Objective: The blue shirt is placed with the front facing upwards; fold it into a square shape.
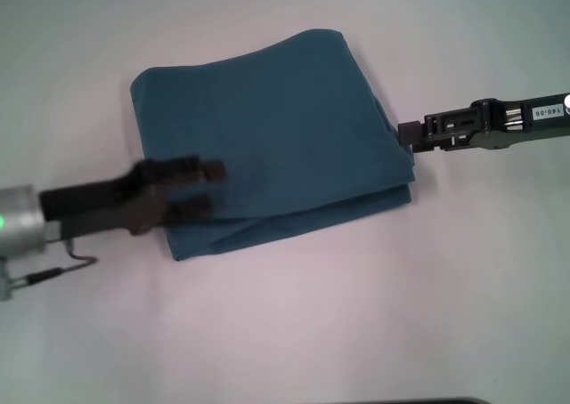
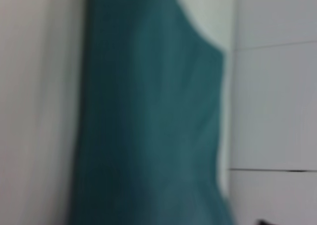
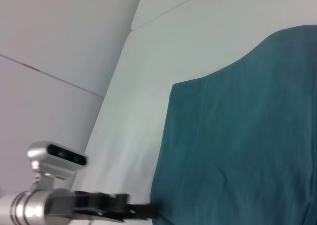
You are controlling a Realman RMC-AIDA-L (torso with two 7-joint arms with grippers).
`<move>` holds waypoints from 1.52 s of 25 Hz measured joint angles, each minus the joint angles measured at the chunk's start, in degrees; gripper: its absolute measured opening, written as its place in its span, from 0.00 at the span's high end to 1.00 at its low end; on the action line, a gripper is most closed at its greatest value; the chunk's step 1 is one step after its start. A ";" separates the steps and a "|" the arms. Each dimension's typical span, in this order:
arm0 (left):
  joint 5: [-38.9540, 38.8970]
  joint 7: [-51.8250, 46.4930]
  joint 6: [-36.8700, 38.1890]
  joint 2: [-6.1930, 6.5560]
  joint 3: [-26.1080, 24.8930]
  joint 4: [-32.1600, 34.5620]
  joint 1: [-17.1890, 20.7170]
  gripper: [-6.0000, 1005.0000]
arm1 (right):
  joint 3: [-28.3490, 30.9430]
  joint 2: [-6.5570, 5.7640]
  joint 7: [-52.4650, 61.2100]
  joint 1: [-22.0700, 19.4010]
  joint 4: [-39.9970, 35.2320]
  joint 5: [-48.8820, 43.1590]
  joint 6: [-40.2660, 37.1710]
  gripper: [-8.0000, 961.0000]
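- Nearest you, the plain white table [image 1: 294, 333] is bare cloth-free surface along its 6 o'clock edge, with only a thin grey cable trailing from the left arm at about 8 o'clock.
- You can see the black left gripper [image 1: 214, 190] reaching in from 9 o'clock. Its two fingers lie one above the other with a wide gap showing between them, and nothing is pinched there, so you can treat it as wide open and empty. Its tips sit over the near-left part of the cloth.
- The dark teal-blue cotton shirt [image 1: 285, 128] lies at the middle of the table, already folded into a compact, roughly square stack. No print, collar or sleeve shows on the top face. Along the 5 o'clock edge you can make out the lower layers stepping out a little from under the top one.
- By my judgement the folding is nearly finished: what remains for you is at most squaring up that uneven edge and pulling both arms clear.
- Farther off, the black right gripper [image 1: 408, 135] comes in from 3 o'clock, its tip just at the right edge of the stack. Its fingers are partly open, but you cannot tell from these views whether it holds any cloth.
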 joint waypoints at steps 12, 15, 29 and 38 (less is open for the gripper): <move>1.03 -0.24 0.43 2.35 -5.31 -2.23 4.16 0.29 | 0.16 -0.11 0.00 0.09 0.01 0.00 0.02 0.39; 2.12 -0.26 0.93 2.94 -5.25 -2.24 4.43 0.29 | 0.16 -0.19 0.04 0.11 0.02 0.00 0.02 0.39; 5.35 0.14 -1.19 -0.96 -2.77 -1.96 1.72 0.30 | -0.07 -0.13 0.09 -0.10 0.09 0.00 0.01 0.39; 4.83 -0.56 2.26 1.40 -8.56 -4.66 4.35 0.30 | -0.14 -0.20 -0.03 -0.13 0.78 0.00 0.09 0.39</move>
